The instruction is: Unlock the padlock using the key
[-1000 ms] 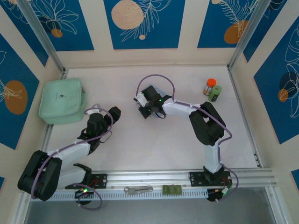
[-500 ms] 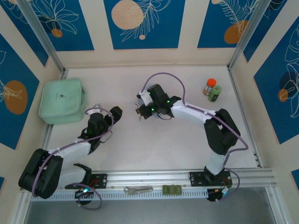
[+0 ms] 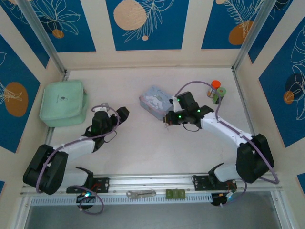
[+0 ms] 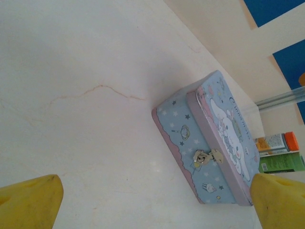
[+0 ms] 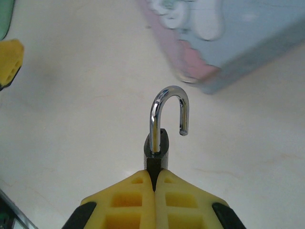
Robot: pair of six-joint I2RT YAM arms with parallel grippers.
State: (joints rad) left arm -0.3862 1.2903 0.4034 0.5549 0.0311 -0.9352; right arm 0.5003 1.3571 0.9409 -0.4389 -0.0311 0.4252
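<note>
Since the earlier frame, the right arm has swung rightward off the blue tin, which lies uncovered on the table. Facing the tin's clasp side, well apart, the left gripper stands wide open. Clamped in the right gripper, the padlock hangs upside down near the tin's corner, its shackle free at one end.

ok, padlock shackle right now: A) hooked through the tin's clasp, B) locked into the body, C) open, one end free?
C: the padlock gripped in the right pincer has its shackle's short end hanging free, clear of the tin.
</note>
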